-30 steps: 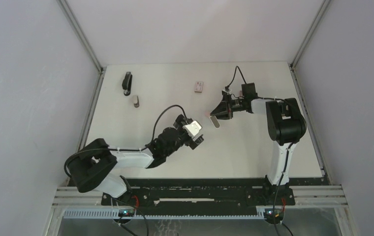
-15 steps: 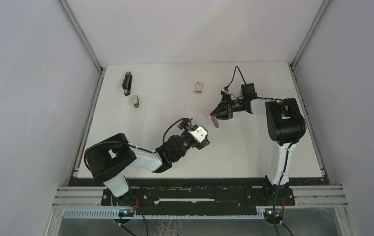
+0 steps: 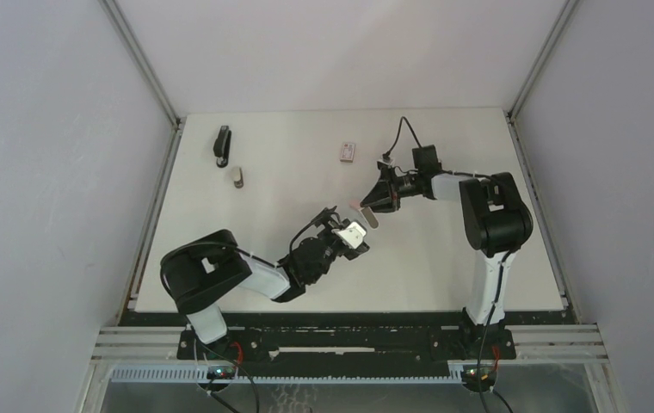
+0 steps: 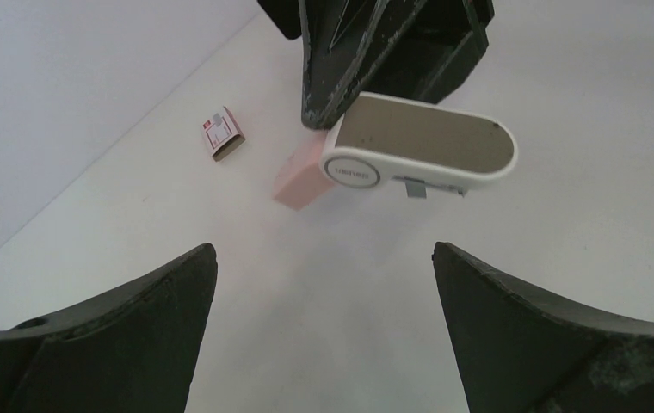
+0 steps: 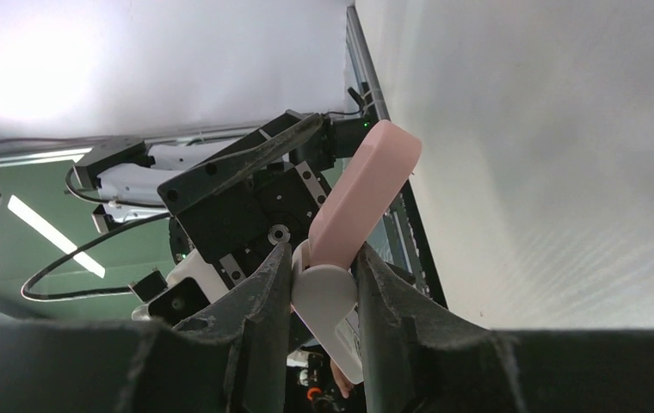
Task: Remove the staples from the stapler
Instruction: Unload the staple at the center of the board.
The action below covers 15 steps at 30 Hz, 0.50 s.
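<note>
right gripper (image 5: pixel 323 280) is clamped on the hinge end of the light, stiff, slick-looking plastic stapler (image 4: pixel 418 146), left gripper (image 4: pixel 323 267) sits at its 7 o'clock with jaws wide apart, so i'd pinch its flat sides.

The top camera looks steeply down from high behind the near edge over the whole white worktop (image 3: pixel 444 258). The left wrist camera sits low, near and facing a rounded pink-and-white plastic piece (image 4: pixel 418 146). The right wrist camera, closest to that piece, looks past it toward the black-and-white left arm (image 5: pixel 229 206). All three share it.
</note>
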Tool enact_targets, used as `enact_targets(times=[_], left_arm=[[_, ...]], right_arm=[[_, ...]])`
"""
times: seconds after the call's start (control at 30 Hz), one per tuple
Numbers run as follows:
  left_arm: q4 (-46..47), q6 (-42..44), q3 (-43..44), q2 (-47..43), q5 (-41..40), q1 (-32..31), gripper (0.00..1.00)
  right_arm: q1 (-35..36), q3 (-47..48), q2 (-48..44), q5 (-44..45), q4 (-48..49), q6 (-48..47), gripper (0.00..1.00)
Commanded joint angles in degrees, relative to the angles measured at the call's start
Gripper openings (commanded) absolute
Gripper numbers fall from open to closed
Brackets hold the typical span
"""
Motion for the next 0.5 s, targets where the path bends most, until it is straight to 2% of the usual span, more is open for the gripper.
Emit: enact_targets(times=[0.0, 0.3, 0.47], left_arm=[[8.52, 1.60, 2.56, 0.57, -2.37, -0.71, 1.00], [9.81, 2.56, 1.94, 0.90, -2.46, -1.59, 1.00], [12.16, 4.83, 3.45, 2.46, -6.73, -1.55, 1.00]], right_arm=[[2.27, 0.75, -4.46, -2.08, -0.05, -0.59, 0.22], [3.78, 0.80, -5.09, -2.11, 0.18, -0.59, 0.23], [3.87, 0.80, -5.09, -2.58, -0.29, -0.92, 0.22]])
